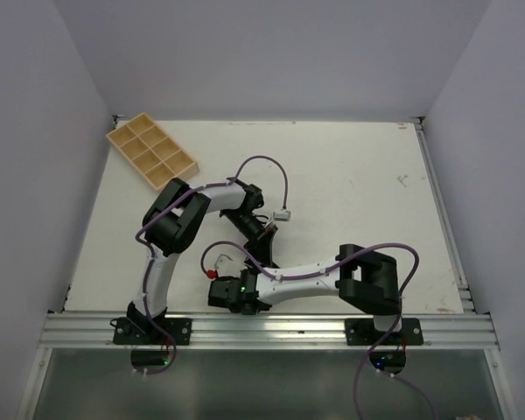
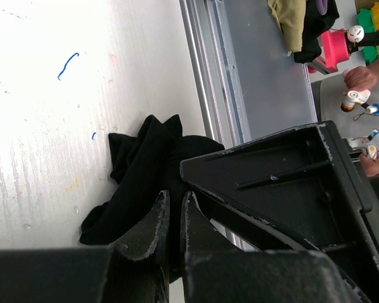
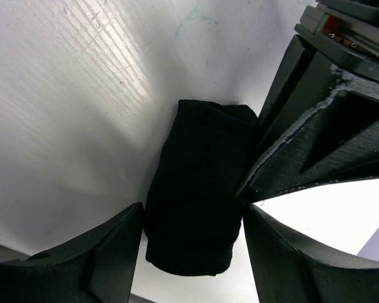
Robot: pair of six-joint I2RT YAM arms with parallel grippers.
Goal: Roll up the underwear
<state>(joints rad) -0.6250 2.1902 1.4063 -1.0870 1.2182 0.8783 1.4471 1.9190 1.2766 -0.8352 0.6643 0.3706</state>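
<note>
The underwear (image 3: 199,170) is a black fabric bundle, rolled lengthwise in the right wrist view and bunched up (image 2: 142,164) in the left wrist view. My left gripper (image 2: 175,199) is shut on a fold of it, with fabric between its near-closed jaws. My right gripper (image 3: 192,221) is open, with one jaw on each side of the roll, close to its sides. The left gripper's finger (image 3: 316,126) stands at the roll's right. In the top view both grippers, left (image 1: 262,252) and right (image 1: 245,273), meet near the table's front centre and hide the underwear.
A wooden compartment tray (image 1: 151,150) sits at the back left of the white table (image 1: 350,192). The table's metal front rail (image 2: 215,76) runs just beside the underwear. The right gripper's finger (image 2: 271,183) crowds the left gripper.
</note>
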